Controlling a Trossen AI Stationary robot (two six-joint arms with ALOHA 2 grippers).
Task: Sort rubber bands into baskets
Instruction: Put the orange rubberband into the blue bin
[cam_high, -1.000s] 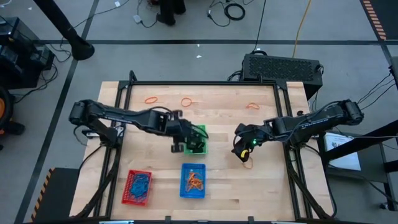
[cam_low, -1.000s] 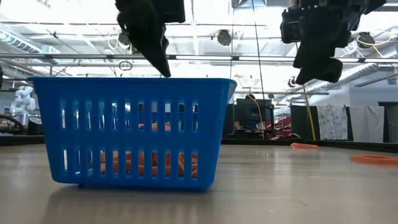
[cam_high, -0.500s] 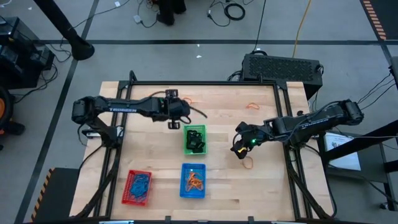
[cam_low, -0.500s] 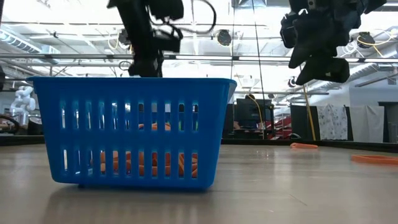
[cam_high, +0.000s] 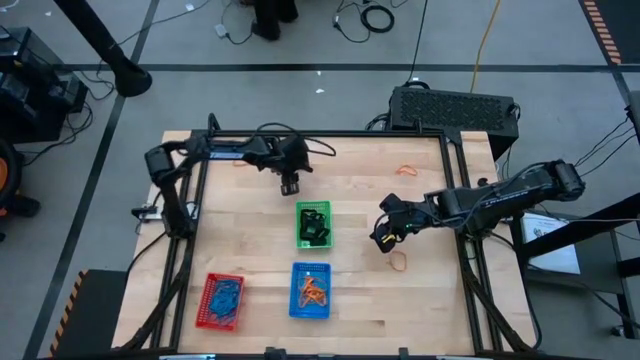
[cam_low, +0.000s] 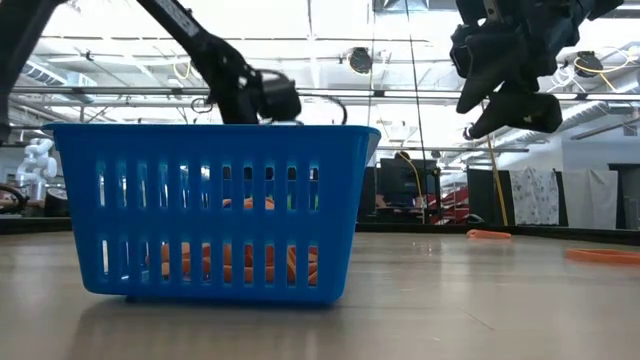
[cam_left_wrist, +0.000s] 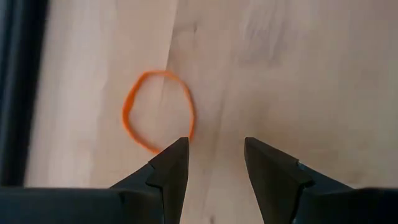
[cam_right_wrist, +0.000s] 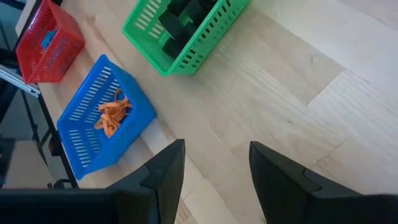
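Showing no legible writing: baskets (cam_high: 312, 224)

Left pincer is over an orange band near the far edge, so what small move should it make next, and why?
Probably nudge sideways, then descend. In the left wrist view the left pincer is open, and the orange rubber band lies flat on the table off to one finger's side, not between the fingers.

Green basket (cam_high: 313, 223) black bands; blue basket (cam_high: 310, 291) orange; red basket (cam_high: 222, 301) blue
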